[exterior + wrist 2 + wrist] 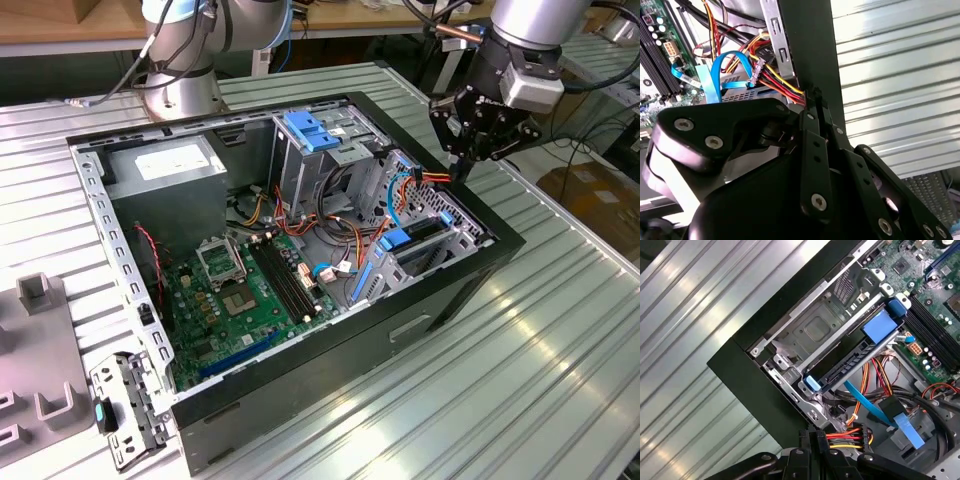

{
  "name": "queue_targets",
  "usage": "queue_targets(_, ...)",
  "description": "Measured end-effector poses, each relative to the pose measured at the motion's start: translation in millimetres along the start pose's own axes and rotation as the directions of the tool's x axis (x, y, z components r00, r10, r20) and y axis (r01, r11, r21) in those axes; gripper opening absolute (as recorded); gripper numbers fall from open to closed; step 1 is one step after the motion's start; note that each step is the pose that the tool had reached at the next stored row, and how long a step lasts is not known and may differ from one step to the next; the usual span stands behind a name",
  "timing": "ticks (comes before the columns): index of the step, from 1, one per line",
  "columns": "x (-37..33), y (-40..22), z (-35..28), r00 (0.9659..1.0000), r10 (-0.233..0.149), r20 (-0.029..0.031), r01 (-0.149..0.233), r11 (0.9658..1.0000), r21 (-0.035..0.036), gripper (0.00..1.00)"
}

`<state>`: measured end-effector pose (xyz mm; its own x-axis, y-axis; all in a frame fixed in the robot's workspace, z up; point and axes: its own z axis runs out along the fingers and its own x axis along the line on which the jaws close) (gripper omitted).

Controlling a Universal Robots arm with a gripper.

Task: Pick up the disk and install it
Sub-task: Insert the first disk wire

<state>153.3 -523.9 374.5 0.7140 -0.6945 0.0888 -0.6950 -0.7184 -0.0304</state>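
Ribbed aluminium tabletop (pixel 560 330) carries an open black computer case (pixel 300 400). Over its rim hangs the black gripper (pixel 461 168), its fingers (pixel 810 135) pressed narrowly together with a wire bundle between them. From the tips runs the red, yellow and orange wire bundle (pixel 845 436). Below the tips, inside the case, the grey-metal disk with blue bracket (pixel 877 326) sits in the metal drive cage (pixel 815 330).
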Motion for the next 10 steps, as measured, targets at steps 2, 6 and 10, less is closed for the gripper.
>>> queue_targets(2,0.0,0.0,0.0,0.9991,0.043,-0.0014,-0.043,0.9991,-0.0038,0.16)
queue_targets(6,0.0,0.0,0.0,0.9961,0.089,-0.0031,-0.089,0.9960,-0.0078,0.16)
queue_targets(10,-0.8,0.9,-0.1,0.9943,0.106,-0.0038,-0.106,0.9943,-0.0093,0.16)
